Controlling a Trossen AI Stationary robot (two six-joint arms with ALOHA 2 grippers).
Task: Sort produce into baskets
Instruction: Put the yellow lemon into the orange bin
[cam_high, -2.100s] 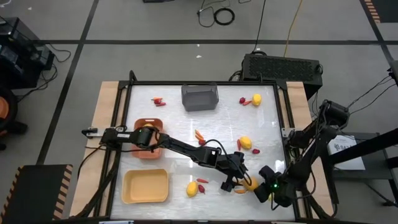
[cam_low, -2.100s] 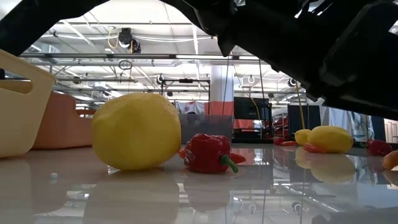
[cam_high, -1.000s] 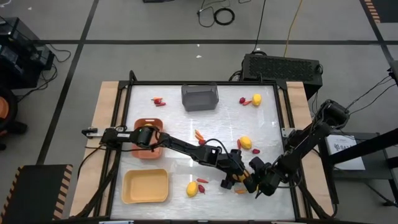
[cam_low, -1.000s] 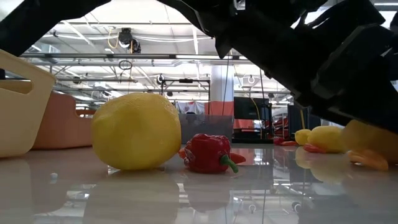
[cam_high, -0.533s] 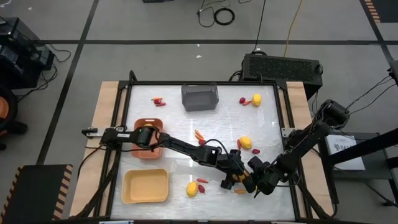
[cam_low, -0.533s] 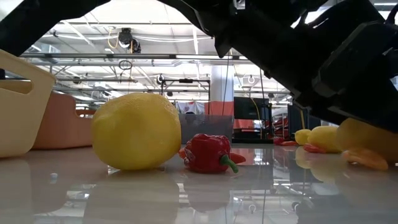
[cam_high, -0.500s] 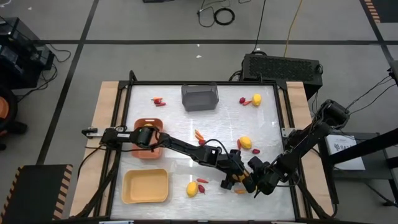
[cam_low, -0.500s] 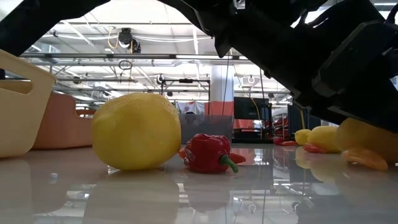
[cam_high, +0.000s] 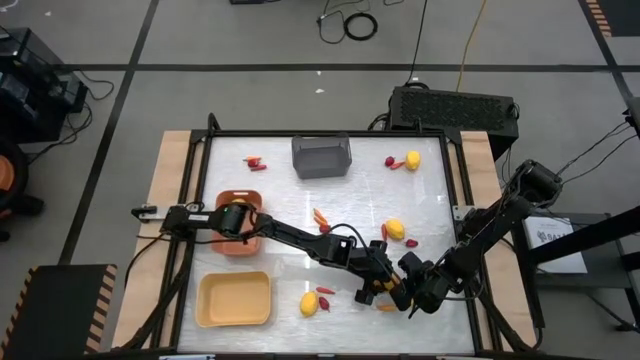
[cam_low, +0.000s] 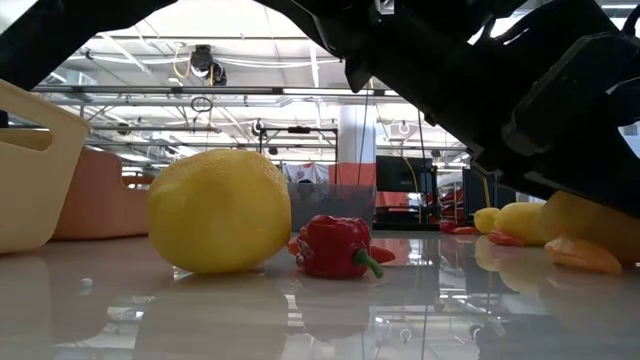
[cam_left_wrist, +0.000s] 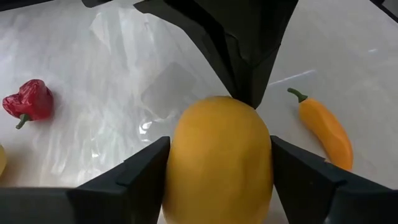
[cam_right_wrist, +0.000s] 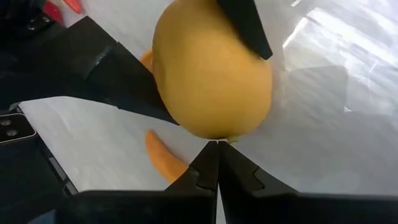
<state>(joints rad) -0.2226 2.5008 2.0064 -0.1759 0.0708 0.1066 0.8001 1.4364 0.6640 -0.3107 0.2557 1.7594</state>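
Observation:
A yellow-orange oval fruit (cam_left_wrist: 217, 162) sits between the fingers of my left gripper (cam_high: 385, 289) near the table's near edge, right of the middle. My right gripper (cam_high: 409, 290) is shut, with its tips at the fruit's right side (cam_right_wrist: 211, 74). An orange chili-like piece (cam_left_wrist: 323, 127) lies on the table beside the fruit. The grey bin (cam_high: 321, 157) stands at the far middle. The orange-brown tray (cam_high: 238, 240) is at the left, partly under my left arm. The pale yellow tray (cam_high: 235, 298) is at the near left. My left gripper pinches the fruit between its two fingers (cam_left_wrist: 140, 177), one on each of its opposite sides (cam_left_wrist: 180, 168), coming from the table's left. Whether the fruit rests on the table I cannot tell. My right gripper's shut fingertips (cam_right_wrist: 217, 158) meet the fruit's surface (cam_right_wrist: 214, 134) from the table's right side.
A yellow fruit (cam_high: 310, 303) and a red pepper (cam_high: 326, 292) lie left of the grippers; both show large in the low view (cam_low: 220, 210). More yellow fruits (cam_high: 395, 230) (cam_high: 412, 160) and small red and orange pieces (cam_high: 320, 216) (cam_high: 255, 161) are scattered farther back.
My right gripper has come from the table's near right corner toward the left, up to the fruit in my left gripper, and has then kept still. My left gripper has closed on the fruit in place.

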